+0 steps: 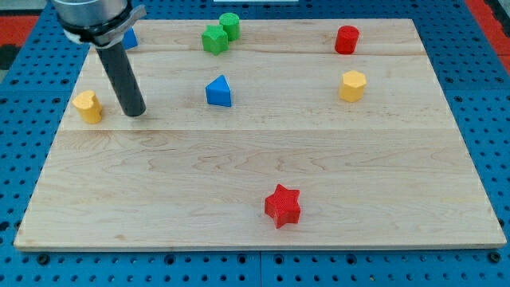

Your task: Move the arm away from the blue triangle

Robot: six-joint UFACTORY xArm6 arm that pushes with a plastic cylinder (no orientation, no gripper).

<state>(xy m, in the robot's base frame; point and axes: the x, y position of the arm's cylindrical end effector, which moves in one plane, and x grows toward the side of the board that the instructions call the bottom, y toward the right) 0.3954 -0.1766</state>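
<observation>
The blue triangle [218, 92] lies on the wooden board [263, 167], left of centre in the upper half. My tip [135, 112] rests on the board well to the view's left of the triangle, with a wide gap between them. A yellow block [88, 106] stands just left of the tip, close but apart from it. The dark rod rises from the tip toward the view's top left.
A second blue block [130, 38] is partly hidden behind the rod at the top left. A green star [213, 38] and a green cylinder [230, 24] touch at the top. A red cylinder [347, 39], a yellow hexagon [352, 85], and a red star [282, 205] also lie on the board.
</observation>
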